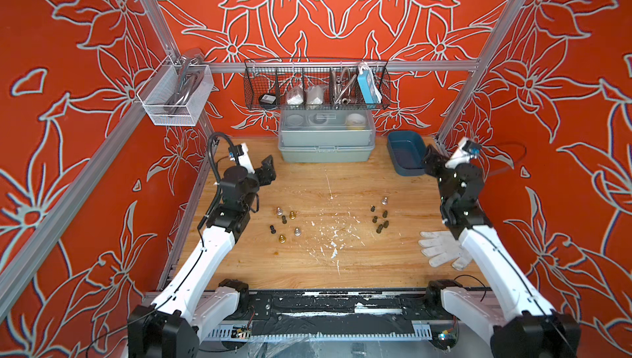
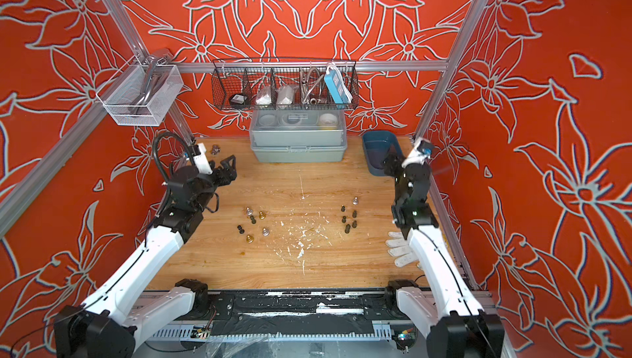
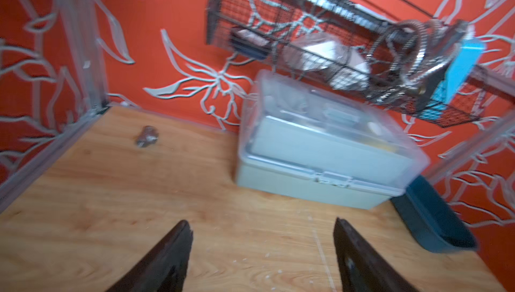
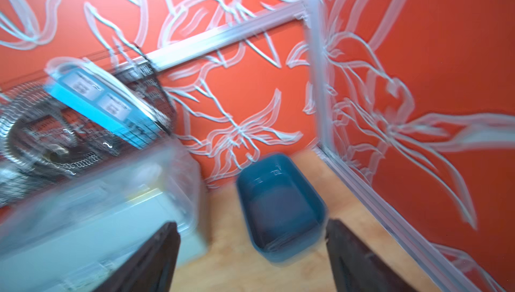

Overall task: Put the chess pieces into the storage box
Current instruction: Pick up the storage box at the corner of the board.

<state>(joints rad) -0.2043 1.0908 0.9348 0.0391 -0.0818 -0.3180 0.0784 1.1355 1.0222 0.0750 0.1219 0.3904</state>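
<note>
Several chess pieces stand on the wooden table in both top views. A left cluster [image 1: 285,223] mixes silver, gold and dark ones, and a right cluster [image 1: 380,218] is mostly dark with one silver. The storage box [image 1: 407,154], a shallow teal-blue tray, sits empty at the back right corner. My left gripper [image 1: 268,168] hovers open at the back left, far from the pieces, with only bare wood between its fingers [image 3: 262,222]. At the near edge of the storage box [image 4: 278,207] my right gripper [image 1: 431,159] is open and holds nothing [image 4: 252,223]. No chess pieces show in either wrist view.
A grey-green box with a translucent lid [image 1: 326,137] stands at the back centre under a black wire basket [image 1: 316,86]. A white mesh basket [image 1: 174,96] hangs at the left. A white glove [image 1: 441,248] lies under the right arm. A brownish metal fitting [image 3: 147,136] lies in the back left corner.
</note>
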